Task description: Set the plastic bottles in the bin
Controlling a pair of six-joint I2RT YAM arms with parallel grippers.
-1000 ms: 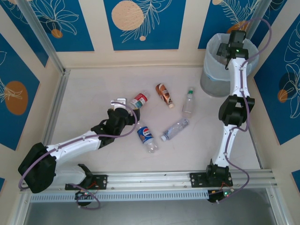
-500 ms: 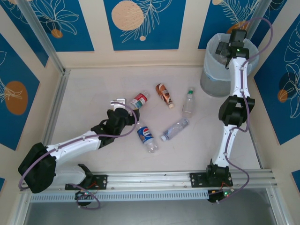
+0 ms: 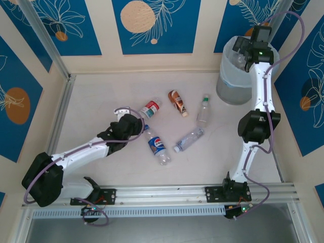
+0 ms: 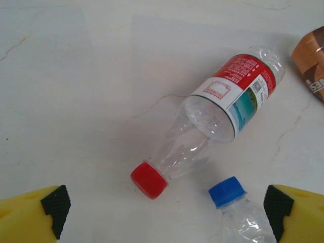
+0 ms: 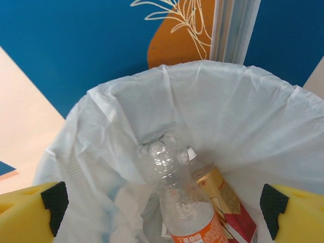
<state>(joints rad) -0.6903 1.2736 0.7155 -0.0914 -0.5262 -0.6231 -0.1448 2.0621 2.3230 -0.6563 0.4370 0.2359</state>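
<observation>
Left claw (image 4: pixel 166 206), spread open, hovers low over the red-labelled bottle (image 4: pixel 228 101) lying on the surface (image 4: pixel 76 76) — apparently placed to straddle it for a pick — while the right claw (image 5: pixel 164 201), likewise open and empty, hangs above the bin (image 5: pixel 202 76), in which an orange-labelled bottle (image 5: pixel 187 215) lies.

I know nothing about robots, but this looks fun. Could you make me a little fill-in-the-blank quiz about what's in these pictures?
The red-labelled bottle has a ___ cap. The other cap in the left wrist view is ___. In the bin, the uppermost bottle wears an ___ label. On the table lie ___ bottles.
Missing words: red; blue; orange; five.
</observation>
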